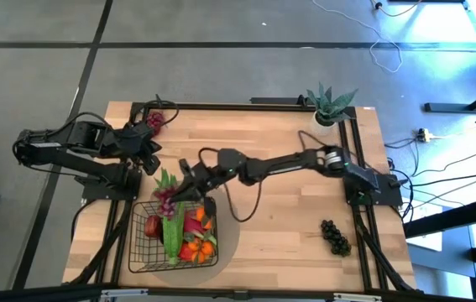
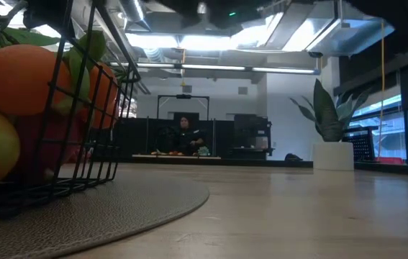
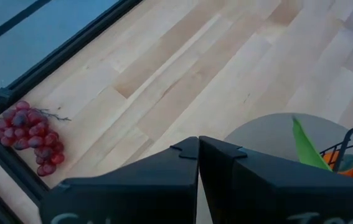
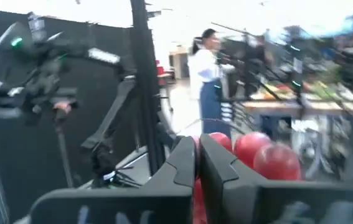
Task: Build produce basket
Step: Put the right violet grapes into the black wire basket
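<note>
At the near edge of the table, on a round grey mat (image 1: 226, 245), the basket (image 1: 137, 239) already holds a long green bunch (image 1: 173, 231) standing among red and orange fruit. Off to its right, just as near, a cluster of dark grapes (image 1: 336, 236) lies loose on the wood, well apart from both arms.

Over the basket's far rim you have the right gripper (image 1: 185, 186). Its fingers are pressed together on a red grape bunch (image 1: 165, 200), which hangs below them; the right wrist view shows the red berries right at the fingertips. Judge this bunch as light but soft and loosely jointed. It will swing from its stem, and berries can drop off if you jerk it or drag it over the wire. Hold it by the stem, not the fruit, and lower it slowly into a gap beside the greens so nothing under it gets bruised.

A little farther back and to the left, the left gripper (image 1: 148, 159) waits above bare wood with its fingers closed and nothing between them.

Beyond it, close against the table's far-left frame, a second red grape bunch (image 1: 155, 120) lies flat. When you go for it, aim for the thin stem (image 3: 56, 116) that sticks out on one side, seen in the left wrist view.

Farthest off, at the far-right corner, stands a spiky plant in a white pot (image 1: 328, 117); leave it alone.
</note>
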Robot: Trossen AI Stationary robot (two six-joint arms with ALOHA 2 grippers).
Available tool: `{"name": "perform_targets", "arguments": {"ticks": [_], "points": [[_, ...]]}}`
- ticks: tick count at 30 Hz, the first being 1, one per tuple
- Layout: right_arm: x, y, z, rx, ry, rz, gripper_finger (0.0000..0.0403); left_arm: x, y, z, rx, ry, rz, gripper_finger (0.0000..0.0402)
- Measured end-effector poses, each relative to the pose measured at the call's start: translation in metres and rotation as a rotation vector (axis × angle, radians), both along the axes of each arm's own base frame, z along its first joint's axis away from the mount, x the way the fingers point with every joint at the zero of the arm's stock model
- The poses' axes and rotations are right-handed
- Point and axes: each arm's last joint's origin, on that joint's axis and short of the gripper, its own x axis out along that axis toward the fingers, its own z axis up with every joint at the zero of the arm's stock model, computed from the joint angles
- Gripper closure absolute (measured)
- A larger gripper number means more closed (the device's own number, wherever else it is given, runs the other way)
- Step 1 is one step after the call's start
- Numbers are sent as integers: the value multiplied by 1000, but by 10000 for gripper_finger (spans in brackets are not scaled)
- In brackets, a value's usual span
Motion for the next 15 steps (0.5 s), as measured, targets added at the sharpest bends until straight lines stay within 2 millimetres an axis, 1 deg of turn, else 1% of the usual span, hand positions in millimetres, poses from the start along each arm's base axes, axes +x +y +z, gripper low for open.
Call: {"name": "perform_targets", "arguments": {"ticks": [4,8,10,14,15], "points": [[26,14,-11,-67,-87,106,403,0,0,0,0,0,1,402],[46,22,-22,-57,-126,187,403,0,0,0,1,0,2,402],[55,24,-32,-48,-118,211,403,0,0,0,1,-1,3,402],[59,23,-63,-84,-98,176,403,0,0,0,3,0,5,402],[59,23,-67,-92,-92,163,403,0,0,0,3,0,5,401]]}}
